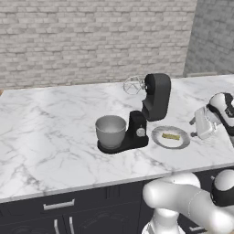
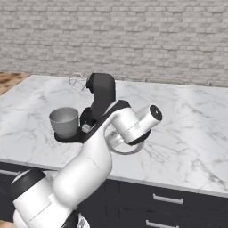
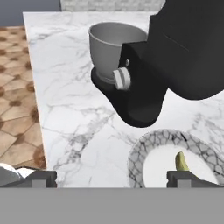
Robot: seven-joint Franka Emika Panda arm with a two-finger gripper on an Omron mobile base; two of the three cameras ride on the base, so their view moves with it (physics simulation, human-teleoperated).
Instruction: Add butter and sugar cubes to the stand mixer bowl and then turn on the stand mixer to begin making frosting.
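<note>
Counter [image 1: 55,137]: white marble, dark drawers below, brick wall behind.
Stand mixer [image 1: 153,103]: black, near mid-counter, head tilted up & back, wire whisk [image 1: 133,85] raised clear of the bowl. Silver side knob [image 3: 122,78] on the column, facing the hand cam.
Stand mixer bowl [image 1: 110,130]: grey metal, upright, seated on mixer base, left of the column in left base view. What shows of the inside looks bare; bottom can't be seen.
Plate [image 1: 170,137]: flat, round, grey, on counter just beside mixer base, right side in left base view.
Butter [image 1: 171,136]: pale yellow stick lying flat on the plate; in hand view just one yellow end shows, close to one fingertip.
Sugar cubes: can't make them out.
Gripper [image 3: 113,178]: jaws spread wide, holding nothing, hanging over the near rim of the plate, no contact w/ butter. Fingertips [image 3: 183,177] at bottom of hand view, far apart.
Arm [image 2: 111,138]: white, reaching fwd in front of mixer in right base view.
</note>
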